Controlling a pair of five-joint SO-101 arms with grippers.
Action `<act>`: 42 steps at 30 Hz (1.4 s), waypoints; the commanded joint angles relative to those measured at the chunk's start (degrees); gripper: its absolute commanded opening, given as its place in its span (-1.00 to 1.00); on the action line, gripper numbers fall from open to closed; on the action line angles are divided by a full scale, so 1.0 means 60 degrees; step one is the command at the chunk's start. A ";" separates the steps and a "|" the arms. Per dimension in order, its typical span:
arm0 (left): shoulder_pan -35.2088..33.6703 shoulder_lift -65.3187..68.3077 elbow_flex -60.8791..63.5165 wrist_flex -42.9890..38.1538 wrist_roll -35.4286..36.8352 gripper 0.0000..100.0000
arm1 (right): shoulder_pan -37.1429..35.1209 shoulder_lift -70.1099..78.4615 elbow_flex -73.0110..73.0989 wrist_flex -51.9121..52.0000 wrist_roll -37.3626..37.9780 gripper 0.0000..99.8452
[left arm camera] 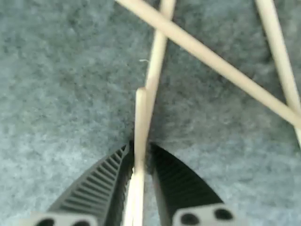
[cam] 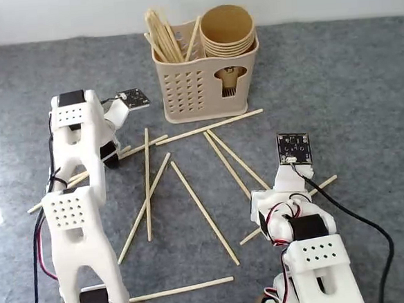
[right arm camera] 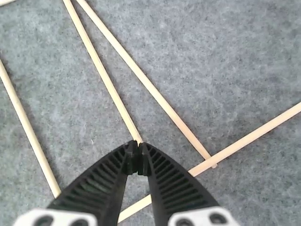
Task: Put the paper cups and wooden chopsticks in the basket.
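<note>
Grey felt-like cloth [cam: 349,79] covers the table. At its far side stands one beige basket [cam: 198,89] with two compartments. One holds a nested stack of paper cups [cam: 227,28], the rims packed too tightly to count, and the other holds a bundle of chopsticks [cam: 165,36] standing upright. From above I count at least nine loose chopsticks [cam: 203,212] lying flat between the basket and the two arms, several of them crossing. The wrist views add the grip detail. The left gripper [left arm camera: 140,150] is low over the cloth and closing where two chopsticks lie together, with two more lying just past them. The right gripper [right arm camera: 138,153] has its jaws pressed together on nothing, their tips right at the end of one stick [right arm camera: 103,77]. Three other sticks lie around it, one running beneath the jaws.
</note>
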 commanded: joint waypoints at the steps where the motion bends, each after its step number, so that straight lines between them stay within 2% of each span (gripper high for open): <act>1: -0.0396 0.0000 -0.1077 0.0322 0.0015 -0.97 | -0.0051 -0.0154 -0.0059 -0.0154 0.0103 -0.98; 6: -0.0777 -0.0601 -0.1033 0.0322 0.0103 -0.97 | -0.0051 -0.0154 -0.0059 -0.0154 0.0103 -0.98; 11: -0.1099 -0.1670 0.0066 0.0322 0.0073 -0.97 | -0.0051 -0.0154 -0.0059 -0.0154 0.0103 -0.98; 26: -0.0894 -0.7238 0.3143 0.0176 0.0103 -0.97 | -0.0051 -0.0154 -0.0059 -0.0154 0.0103 -0.98; 32: -0.0864 -0.8586 0.3363 -0.0762 0.1612 -0.97 | -0.0051 -0.0154 -0.0059 -0.0154 0.0103 -0.98; 38: 0.0454 -0.9773 0.3348 -0.1377 0.2901 -0.97 | -0.0051 -0.0154 -0.0044 -0.0154 0.0103 -0.98; 42: 0.1495 -1.0623 0.3348 -0.2432 0.4088 -0.97 | -0.0051 -0.0154 -0.0044 -0.0154 0.0103 -0.98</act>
